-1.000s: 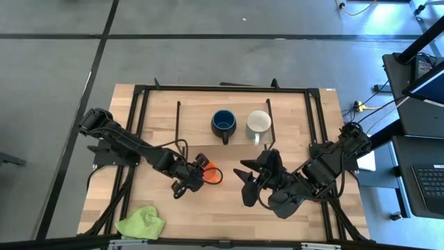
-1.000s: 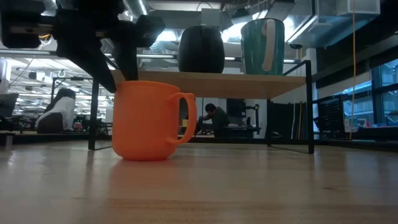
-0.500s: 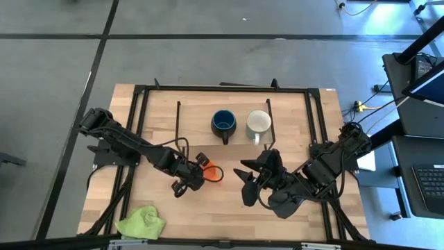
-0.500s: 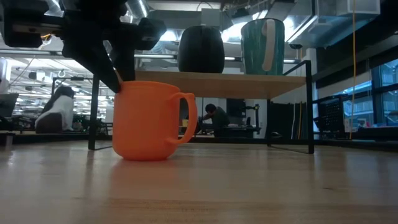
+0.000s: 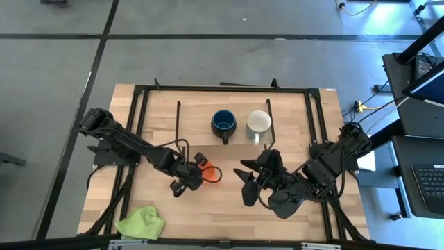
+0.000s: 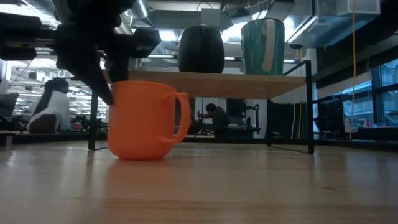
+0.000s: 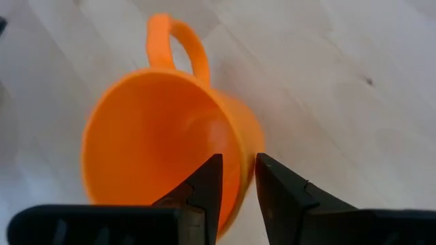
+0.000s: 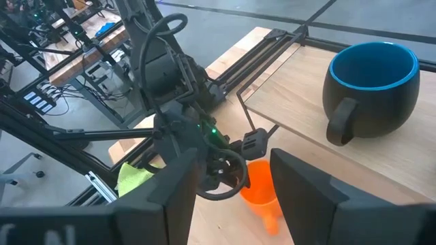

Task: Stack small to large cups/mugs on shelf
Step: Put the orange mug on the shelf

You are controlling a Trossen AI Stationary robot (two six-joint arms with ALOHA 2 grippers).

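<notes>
The small orange mug point(image 5: 214, 175) stands on the tabletop in front of the shelf point(image 5: 194, 123); the low view point(image 6: 144, 121) shows it too. My left gripper point(image 5: 199, 173) is part open astride its rim. The dark blue mug point(image 5: 223, 123) and the white mug point(image 5: 258, 123) stand side by side on the shelf board point(image 6: 217, 76), blue on the left. My right gripper point(image 5: 252, 182) hovers open and empty to the right of the orange mug. My left gripper straddles the orange mug's wall at the rim point(image 7: 240, 170), on the side away from the handle point(image 7: 178, 42). One finger point(image 7: 208, 187) is inside the mug and one point(image 7: 276, 194) outside. The fingers slant down from the table's left. The mug's base is on the table.
A lime-green cloth point(image 5: 142, 223) lies near the table's front left corner. The shelf's black wire legs point(image 6: 309, 106) stand behind the orange mug. Bare shelf board lies left of the blue mug. People sit in the room beyond the table.
My left gripper has come down onto the orange mug's rim. The mug has slid a little toward the table's left edge, staying upright on the table.
</notes>
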